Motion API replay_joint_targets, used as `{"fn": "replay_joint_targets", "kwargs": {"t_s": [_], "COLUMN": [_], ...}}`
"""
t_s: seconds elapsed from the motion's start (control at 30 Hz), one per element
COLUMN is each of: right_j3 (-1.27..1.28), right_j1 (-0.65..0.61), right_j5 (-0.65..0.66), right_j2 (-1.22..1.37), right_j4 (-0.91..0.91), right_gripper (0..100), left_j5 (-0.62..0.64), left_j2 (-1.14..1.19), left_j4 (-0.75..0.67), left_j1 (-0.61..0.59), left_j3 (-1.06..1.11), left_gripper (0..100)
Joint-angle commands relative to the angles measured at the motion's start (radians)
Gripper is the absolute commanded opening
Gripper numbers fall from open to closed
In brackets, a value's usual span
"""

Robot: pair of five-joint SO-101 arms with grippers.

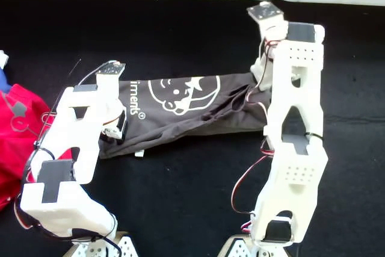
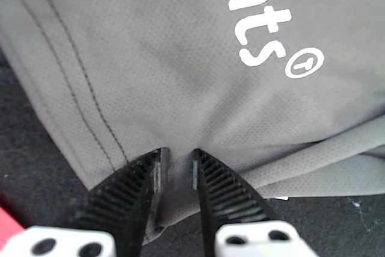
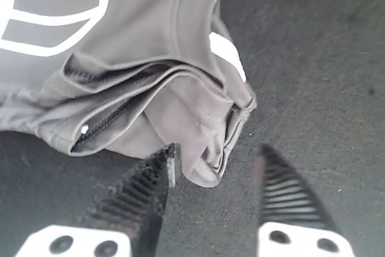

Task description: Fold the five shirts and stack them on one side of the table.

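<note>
Now left gripper [image 2: 178, 156] pinches the grey shirt [image 2: 180, 58] hem; right gripper [image 3: 216, 153] hangs spread over its collar.

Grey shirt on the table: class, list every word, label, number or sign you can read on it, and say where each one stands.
White lettering on the grey shirt: only the tail of a word shows, so it cannot be read whole.
Ringed mark after the lettering: its inner sign is unclear.
White drawing beside the lettering: no words in it.
White label at the collar: no print to be read.
Numbers: none.
</note>
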Motion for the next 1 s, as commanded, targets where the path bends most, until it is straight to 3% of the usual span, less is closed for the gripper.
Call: {"fn": "replay_joint_targets", "kwargs": {"t_s": [0.0, 0.27, 0.47, 0.67, 0.97], "right_j3": [0.012, 0.278, 0.303, 0.303, 0.26], "right_j1": [-0.01, -0.051, -0.145, -0.282, -0.288], "right_j5": [0.018, 0.017, 0.015, -0.097, -0.164], "right_j2": [-0.018, -0.021, -0.016, -0.016, 0.016], "right_j4": [0.016, 0.016, 0.005, -0.182, -0.346], "right_gripper": [0.5, 0.5, 0.5, 0.5, 0.5], "left_j5": [0.005, 0.005, 0.005, 0.005, 0.005], "left_j2": [-0.001, -0.001, -0.001, -0.001, -0.001], "left_j4": [-0.052, -0.052, -0.052, -0.052, -0.052], "left_j1": [-0.01, -0.01, -0.01, -0.01, -0.01], "left_j3": [0.002, 0.002, -0.001, -0.001, -0.001], "left_gripper": [9, 9, 9, 9, 9]}}
